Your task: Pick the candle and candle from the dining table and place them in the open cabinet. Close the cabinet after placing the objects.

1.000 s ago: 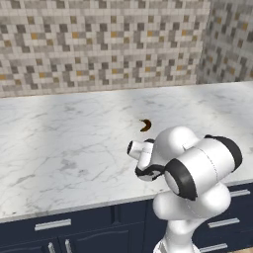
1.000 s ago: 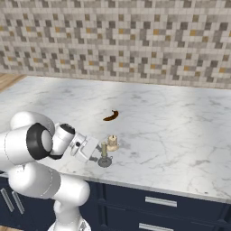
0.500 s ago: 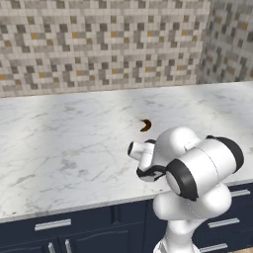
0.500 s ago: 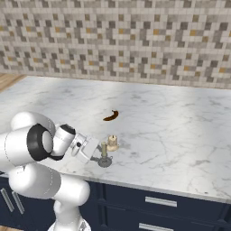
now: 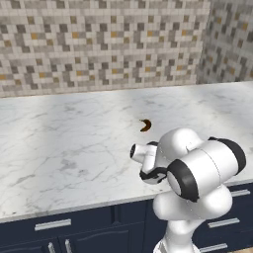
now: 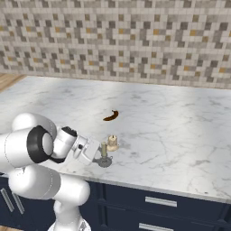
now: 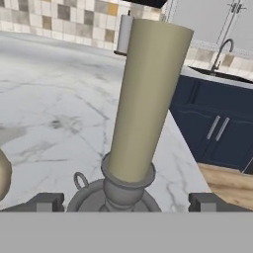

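Observation:
The slim pale olive taper candle [image 7: 148, 99] stands upright on its round dark grey base [image 6: 105, 161] near the front edge of the white marble dining table [image 6: 171, 135]. My gripper [image 7: 127, 202] is open and level with the base. One fingertip [image 7: 47, 202] is on each side of the base, and neither touches it. In the right base view my gripper [image 6: 97, 155] reaches the taper [image 6: 104, 150] from the left. The short lumpy cream candle [image 6: 112, 143] sits just behind the taper and shows at the hand view's left edge [image 7: 2, 175]. The cabinet is out of view.
A brown banana lies farther back on the table. A mosaic tile wall [image 5: 99, 44] rises behind it. Navy drawers with silver handles [image 6: 160, 201] run under the table's front edge. Across the room are navy doors [image 7: 217, 128] under a sink tap [image 7: 225, 49].

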